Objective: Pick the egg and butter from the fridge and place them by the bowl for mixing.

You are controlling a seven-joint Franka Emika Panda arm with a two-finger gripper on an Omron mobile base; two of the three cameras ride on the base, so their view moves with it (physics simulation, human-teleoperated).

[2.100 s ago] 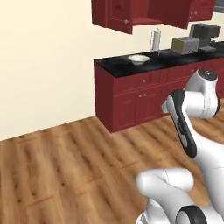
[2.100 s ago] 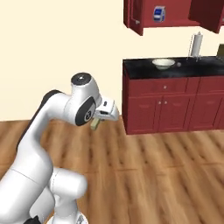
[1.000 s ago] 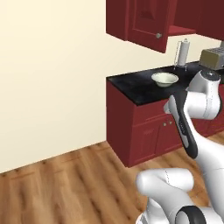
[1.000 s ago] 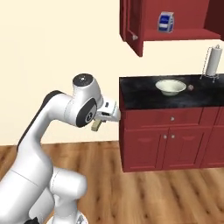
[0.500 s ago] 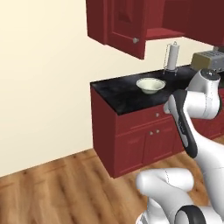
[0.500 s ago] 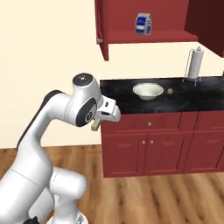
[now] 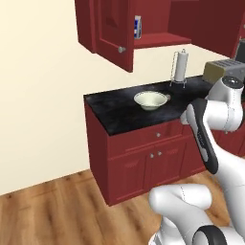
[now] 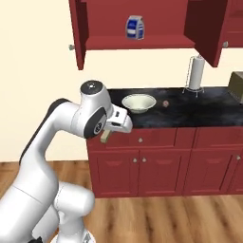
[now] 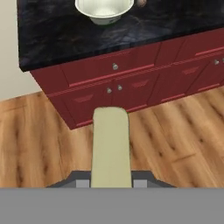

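Jaws: you have them closed on a pale yellow butter stick [image 9: 111, 148], which juts forward from between them in the hand view; in the right base view the gripper [image 8: 110, 134] hangs in the air in front of the table's left end, at about drawer height, with the butter's end poking out below it.
Bowl: your bowl [image 8: 138, 102] sits on the black table [image 8: 190, 116] towards its left end, well back from the front edge; from the left base view it shows as the cream bowl [image 7: 151, 100] with a greenish inside.
Egg: you can see the egg [image 8: 165, 104] lying on the table just to the right of the bowl, apart from it.
Butter against bowl: your butter is off the table, in front of and below the bowl.
Paper towel roll [image 8: 194, 72]: it stands upright near the back edge, well right of the egg.
Milk carton [image 8: 135, 27]: it rests on the shelf of the open red wall cupboard [image 8: 142, 43] above the bowl.
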